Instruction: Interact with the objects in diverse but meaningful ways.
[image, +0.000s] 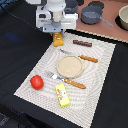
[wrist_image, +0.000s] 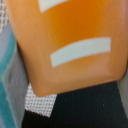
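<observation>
The orange-yellow bread block stands at the far corner of the placemat, directly under my gripper, which holds it by its sides. In the wrist view the bread block fills nearly the whole picture and leaves the fingers showing at its sides. The red tomato lies near the mat's edge on the exterior view's left. A flat yellow packet lies at the near edge. The thin dark-brown sausage lies at the far side, apart from the gripper.
A round tan plate sits mid-mat, with a wooden-handled fork in front of it and a knife behind. A grey pot and a bowl stand on the brown board at the back right.
</observation>
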